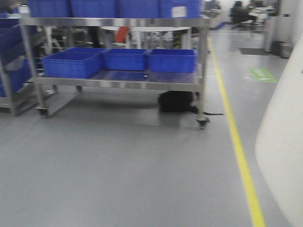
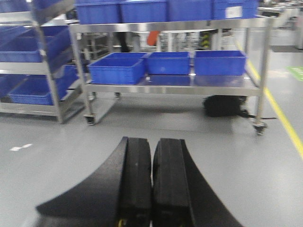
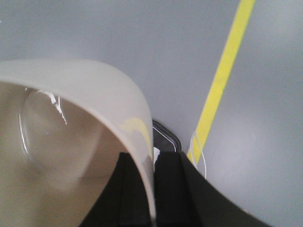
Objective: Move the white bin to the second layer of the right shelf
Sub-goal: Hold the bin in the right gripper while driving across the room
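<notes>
The white bin (image 3: 80, 94) hangs at the near right, its rim pinched between the jaws of the right gripper (image 3: 152, 163). The left gripper (image 2: 151, 161) has its jaws pressed together on nothing. Open grey floor (image 1: 118, 165) reaches the far steel trolley (image 1: 118, 84) carrying blue crates (image 1: 71, 64). A yellow line (image 1: 239, 151) runs along the right. The white label (image 1: 179, 12) on a top crate is unreadable.

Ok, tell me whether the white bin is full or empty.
Empty, as far as shows: the right wrist view looks into the white bin, only bare cream walls; the right hand grips its rim.
</notes>
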You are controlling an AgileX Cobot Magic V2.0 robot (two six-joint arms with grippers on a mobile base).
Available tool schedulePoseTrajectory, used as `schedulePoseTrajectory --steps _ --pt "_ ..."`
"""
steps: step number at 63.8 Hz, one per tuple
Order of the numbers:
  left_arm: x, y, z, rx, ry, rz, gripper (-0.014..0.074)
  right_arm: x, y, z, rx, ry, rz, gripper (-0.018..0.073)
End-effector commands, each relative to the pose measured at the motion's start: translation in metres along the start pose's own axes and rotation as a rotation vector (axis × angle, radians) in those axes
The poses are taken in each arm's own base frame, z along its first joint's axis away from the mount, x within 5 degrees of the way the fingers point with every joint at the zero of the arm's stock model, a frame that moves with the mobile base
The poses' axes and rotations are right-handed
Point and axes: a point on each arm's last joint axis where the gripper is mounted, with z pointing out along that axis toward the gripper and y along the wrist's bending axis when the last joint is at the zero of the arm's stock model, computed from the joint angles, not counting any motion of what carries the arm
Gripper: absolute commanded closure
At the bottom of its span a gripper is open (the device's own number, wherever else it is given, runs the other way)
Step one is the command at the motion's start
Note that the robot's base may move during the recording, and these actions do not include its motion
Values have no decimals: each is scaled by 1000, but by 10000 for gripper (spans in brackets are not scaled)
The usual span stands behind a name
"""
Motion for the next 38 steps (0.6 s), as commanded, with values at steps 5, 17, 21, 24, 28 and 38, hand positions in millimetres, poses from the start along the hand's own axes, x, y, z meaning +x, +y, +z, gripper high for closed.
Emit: schedulePoseTrajectory --steps 5,17,21,24,28,38 --pt "4 0 0 -4 -64 -9 512 -4 1 -8 -16 -36 6 501" --pt "4 0 0 -4 -64 -9 512 -4 1 -8 -15 -37 6 501" --pt "4 0 0 -4 -64 -9 512 -4 1 -8 -15 -37 6 501" --pt "4 0 0 -4 -64 -9 512 -4 1 -8 -15 -37 6 501" --pt "4 0 0 -4 -64 -9 512 -4 1 -8 -16 -38 6 501" --pt "4 0 0 -4 -64 -9 512 -4 1 -8 -14 -36 6 501"
